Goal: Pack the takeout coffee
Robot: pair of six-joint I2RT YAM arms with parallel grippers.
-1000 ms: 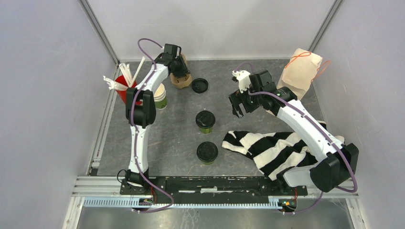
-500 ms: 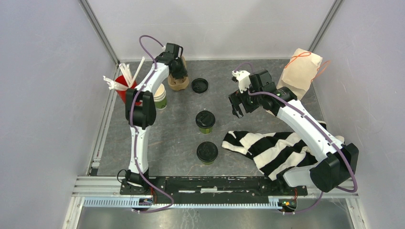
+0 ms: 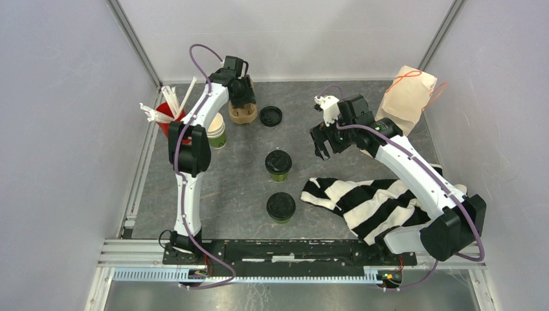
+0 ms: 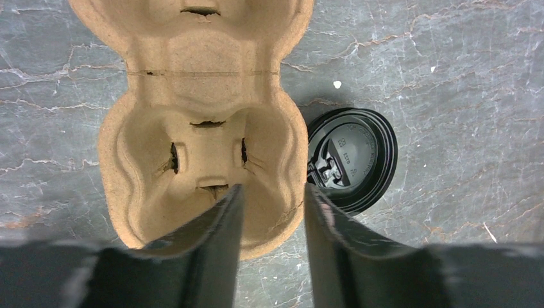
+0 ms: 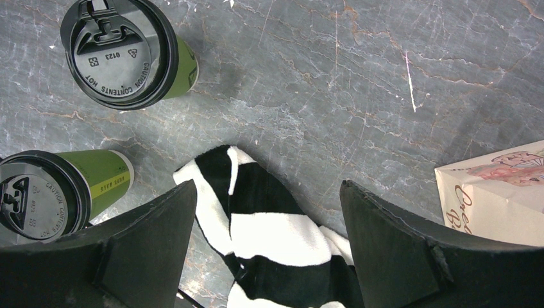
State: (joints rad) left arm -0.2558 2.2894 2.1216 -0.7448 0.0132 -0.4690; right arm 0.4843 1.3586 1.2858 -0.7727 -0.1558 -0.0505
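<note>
Pulp carrier (image 4: 205, 128) fibrous, moulded; far green cup (image 3: 278, 164) round-lidded (black plastic).

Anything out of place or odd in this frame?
A black-and-white striped cloth lies crumpled near the lidded green cups; a loose black lid sits beside the pulp carrier, on no cup.

Bright, even overhead light, soft faint shadows, crisp marbled tabletop (image 4: 449, 77), blurred fingers (image 4: 205, 256) in wrist views.

Striped cloth (image 3: 369, 201), paper bag (image 3: 406, 97), red cup (image 3: 166, 127)
</note>
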